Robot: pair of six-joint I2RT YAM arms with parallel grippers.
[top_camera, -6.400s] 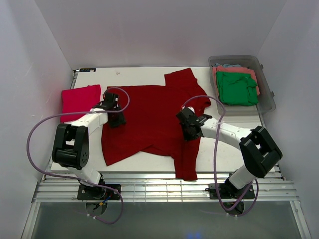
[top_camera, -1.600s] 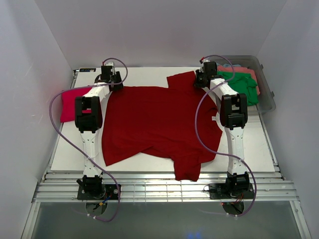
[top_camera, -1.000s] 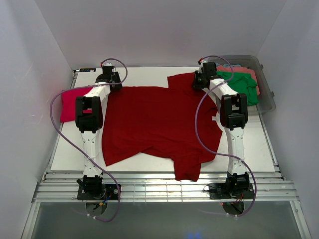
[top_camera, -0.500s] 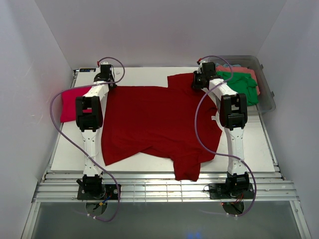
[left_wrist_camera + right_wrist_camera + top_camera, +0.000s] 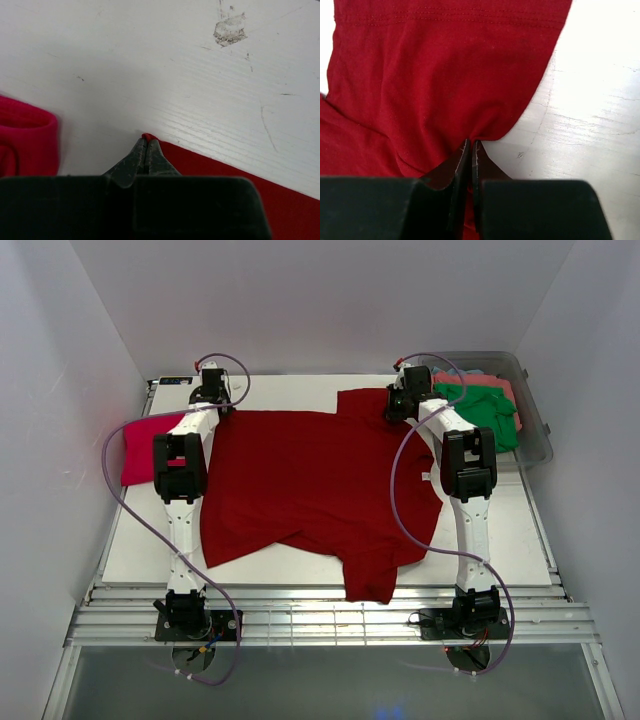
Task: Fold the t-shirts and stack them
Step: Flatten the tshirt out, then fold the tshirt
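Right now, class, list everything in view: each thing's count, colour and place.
dark red shirt: one, dark red, spread over the table's middle
pink shirt: one, pinkish-red, folded, table's left edge
green shirt: one, green, in the tub, on top
coral shirt: one, coral, in the tub, under the green shirt
tub: one, clear grey, far right
table: one, white
cables: two, purple, along the arms
left arm, right arm: white and black, stretched far
left gripper: shut on the dark red shirt's far left corner
right gripper: shut on its far right sleeve
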